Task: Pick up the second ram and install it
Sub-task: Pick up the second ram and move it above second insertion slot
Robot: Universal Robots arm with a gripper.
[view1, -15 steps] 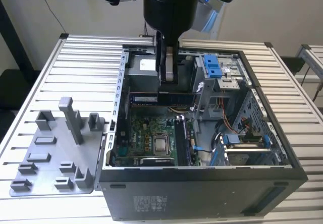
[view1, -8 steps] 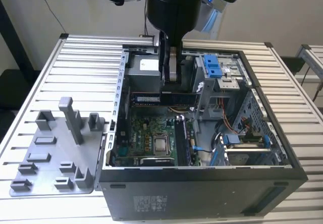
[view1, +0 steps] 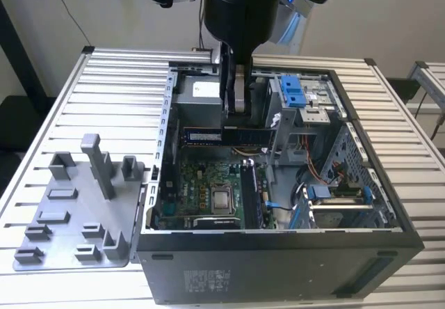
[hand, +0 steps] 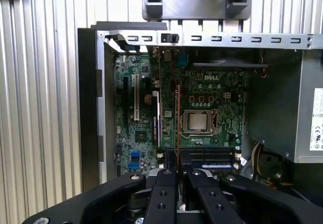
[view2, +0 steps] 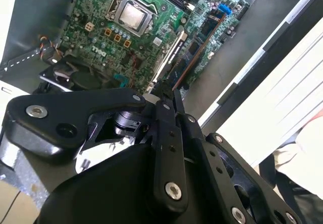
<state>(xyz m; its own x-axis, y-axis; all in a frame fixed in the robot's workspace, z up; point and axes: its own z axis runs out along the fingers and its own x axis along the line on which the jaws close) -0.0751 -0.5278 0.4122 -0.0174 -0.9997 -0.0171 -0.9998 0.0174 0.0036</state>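
Looking into the open PC case, you see the gripper squeezed tight on the top edge of the second ram, which hangs level inside the PC case, up above the green board on the case floor, while the grey holder sits just outside the case.

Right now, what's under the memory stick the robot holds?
Under the memory stick: green motherboard in the PC case. The gripper hides the board right below its grip.
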